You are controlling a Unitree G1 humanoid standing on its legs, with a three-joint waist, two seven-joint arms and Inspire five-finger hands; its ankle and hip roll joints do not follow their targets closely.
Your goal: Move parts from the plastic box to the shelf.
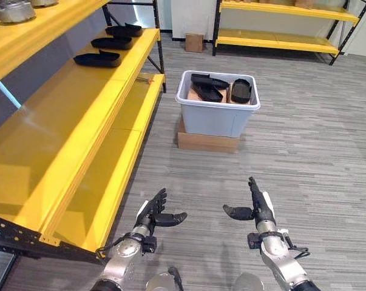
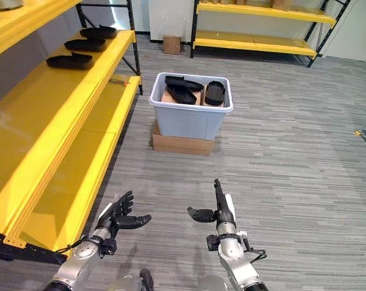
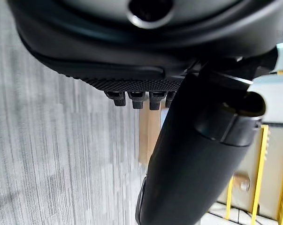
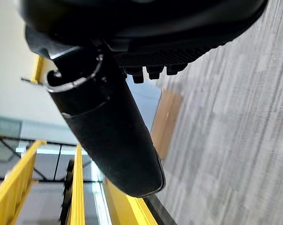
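Both hands hang low and near, over bare grey carpet, holding nothing: the left hand [image 1: 155,213] has its fingers spread loose with the thumb out to the side, and the right hand [image 1: 255,206] has its fingers straight and pointing away toward the far end of the room, thumb likewise out. Ahead of them, well apart from either hand, the plastic box [image 1: 217,115] stands on a flat cardboard base [image 1: 206,141] on the floor, to the right of the far end of the shelf's lower deck. Inside it lie dark parts [image 1: 208,86] — at least two long flat ones on the left and a rounder one on the right, resting on what looks like cardboard. To the left runs the yellow shelf [image 1: 79,121], and at its far end three black parts [image 1: 99,59] sit in a row, one behind another. So the job looks partly done — three pieces already placed, several left in the box. What remains, as I judge it, is to close on the box, reach in for the next part and carry it across to the open stretch of shelf nearer than the row.
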